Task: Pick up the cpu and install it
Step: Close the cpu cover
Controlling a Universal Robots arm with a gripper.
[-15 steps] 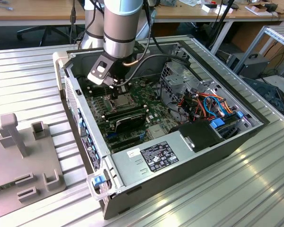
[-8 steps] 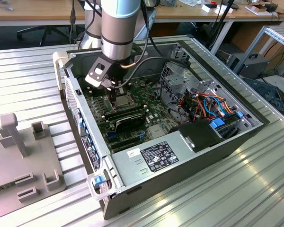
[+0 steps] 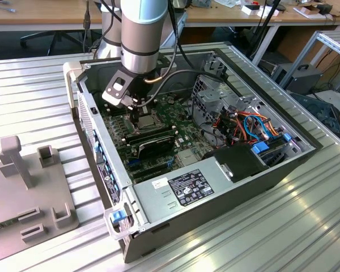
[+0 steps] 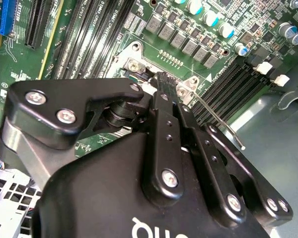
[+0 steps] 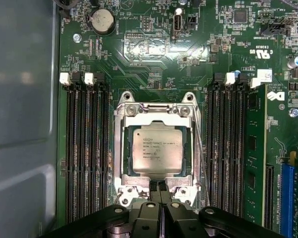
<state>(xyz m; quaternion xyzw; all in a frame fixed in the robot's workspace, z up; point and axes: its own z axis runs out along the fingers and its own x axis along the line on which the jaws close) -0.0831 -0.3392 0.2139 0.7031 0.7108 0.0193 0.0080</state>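
Hand (image 5: 160, 188) is seen closed, fingers pressed together, nothing gripped, tips just over one edge of the socket frame (image 5: 120, 148). cpu (image 5: 156, 148) is seated flat in the socket, just beyond the tips. Motherboard (image 5: 154, 54) is mounted in the open case (image 3: 93, 127) on the table (image 3: 306, 238).

Ribbed aluminium bench (image 3: 306, 215), light glinting off its slats. Wooden desks (image 3: 39, 17) run along the back, dark floor (image 3: 5, 44) beneath. Metal rack (image 3: 334, 42) at the exterior view's right.

Black gripper (image 4: 158, 82) over green motherboard (image 4: 10, 59), fingers (image 4: 165, 116) seemingly together
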